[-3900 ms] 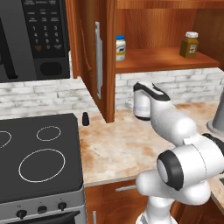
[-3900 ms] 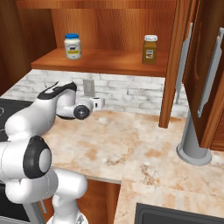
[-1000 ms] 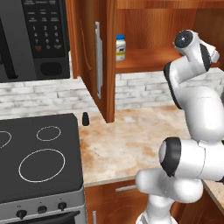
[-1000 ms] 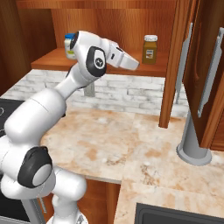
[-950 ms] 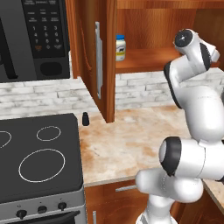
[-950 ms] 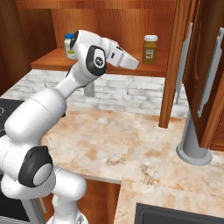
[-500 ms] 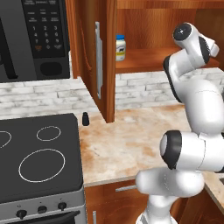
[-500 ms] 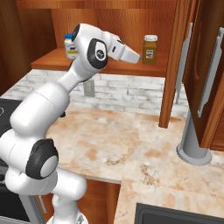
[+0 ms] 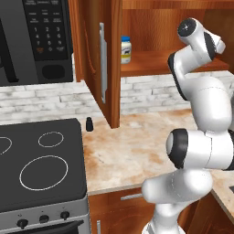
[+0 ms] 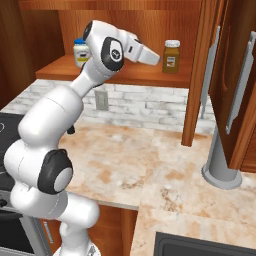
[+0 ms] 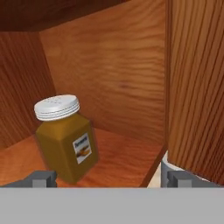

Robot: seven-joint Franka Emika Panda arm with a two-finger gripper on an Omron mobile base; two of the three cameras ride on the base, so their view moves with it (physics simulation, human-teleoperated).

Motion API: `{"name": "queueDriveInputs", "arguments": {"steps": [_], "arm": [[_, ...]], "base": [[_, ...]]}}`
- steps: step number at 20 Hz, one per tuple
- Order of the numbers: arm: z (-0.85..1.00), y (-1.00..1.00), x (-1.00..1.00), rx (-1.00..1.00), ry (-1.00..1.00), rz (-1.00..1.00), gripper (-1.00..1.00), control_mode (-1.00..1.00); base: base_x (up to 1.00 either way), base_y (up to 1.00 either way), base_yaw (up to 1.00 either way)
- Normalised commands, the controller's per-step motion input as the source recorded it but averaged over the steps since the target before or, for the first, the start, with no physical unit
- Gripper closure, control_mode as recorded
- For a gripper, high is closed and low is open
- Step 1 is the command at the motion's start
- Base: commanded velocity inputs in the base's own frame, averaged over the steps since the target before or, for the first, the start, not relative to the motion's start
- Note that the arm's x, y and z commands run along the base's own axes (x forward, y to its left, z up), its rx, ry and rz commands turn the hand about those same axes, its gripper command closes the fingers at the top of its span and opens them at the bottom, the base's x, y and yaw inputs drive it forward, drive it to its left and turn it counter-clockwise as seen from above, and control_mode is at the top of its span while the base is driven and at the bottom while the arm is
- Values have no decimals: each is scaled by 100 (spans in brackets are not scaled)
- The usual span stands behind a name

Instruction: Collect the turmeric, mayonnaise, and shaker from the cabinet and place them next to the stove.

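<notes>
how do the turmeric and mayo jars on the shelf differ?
Colour: the turmeric is mustard-brown, the mayonnaise is white. Lid: turmeric's is pale silvery-white, mayonnaise's is blue. Place: turmeric stands toward the shelf's right end, just ahead of the open hand; mayonnaise stands at the left end, behind the arm. Both are small, upright jars on the cabinet shelf.

Two rear base views; close hand view

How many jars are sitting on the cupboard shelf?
2. The mayonnaise stands at the shelf's left end; the turmeric stands toward the right, just ahead of the open hand. The arm may hide more.
</notes>
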Motion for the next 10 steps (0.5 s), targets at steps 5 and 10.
{"name": "queueDriveInputs", "arguments": {"steps": [5, 10], "arm": [[10, 4, 16, 0, -2, 0, -100, -100], [0, 1, 18, 0, -3, 1, -100, -100]], "base": [[0, 0, 0], [0, 0, 0]]}}
